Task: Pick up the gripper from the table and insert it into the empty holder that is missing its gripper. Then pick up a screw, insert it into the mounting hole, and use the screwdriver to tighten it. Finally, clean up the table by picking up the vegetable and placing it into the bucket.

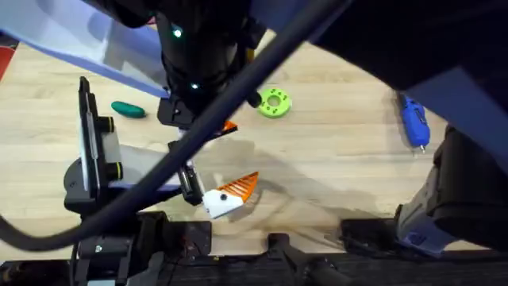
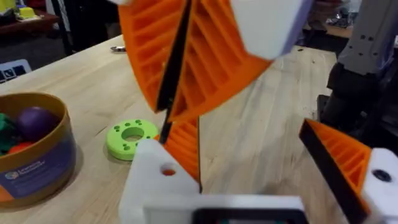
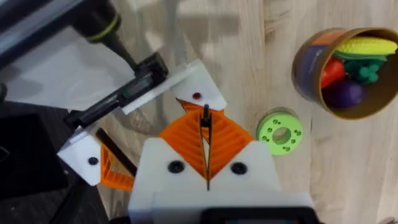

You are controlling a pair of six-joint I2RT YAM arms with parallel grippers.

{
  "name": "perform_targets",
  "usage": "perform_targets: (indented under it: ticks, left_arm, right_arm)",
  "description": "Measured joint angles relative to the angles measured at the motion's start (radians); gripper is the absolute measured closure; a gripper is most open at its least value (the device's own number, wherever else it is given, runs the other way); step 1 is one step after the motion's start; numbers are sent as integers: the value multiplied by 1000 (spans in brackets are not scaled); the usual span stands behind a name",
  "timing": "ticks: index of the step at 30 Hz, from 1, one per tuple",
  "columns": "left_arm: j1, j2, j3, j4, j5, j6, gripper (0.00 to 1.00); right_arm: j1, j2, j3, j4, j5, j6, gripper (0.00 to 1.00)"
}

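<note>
Right claw (image 3: 205, 146), orange ribbed pads pinched shut on a thin black screw (image 3: 205, 117), hovers just beside the small dark mounting hole (image 3: 197, 96) in the white plastic block (image 3: 208, 78). Left claw (image 2: 255, 155) gapes wide, empty. Blue pen-shaped screwdriver (image 1: 413, 121) lies well apart from that block.

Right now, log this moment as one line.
right gripper: shut on black screw beside mounting hole | left gripper: open | vegetable: on table | screwdriver: untouched
</note>
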Motion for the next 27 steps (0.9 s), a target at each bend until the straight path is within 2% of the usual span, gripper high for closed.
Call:
perform_targets:
  ticks: [27]
  left_arm:
    - [0,0,0,0,0,0,13]
  right_arm:
    - [16,5,0,5,0,-21,995]
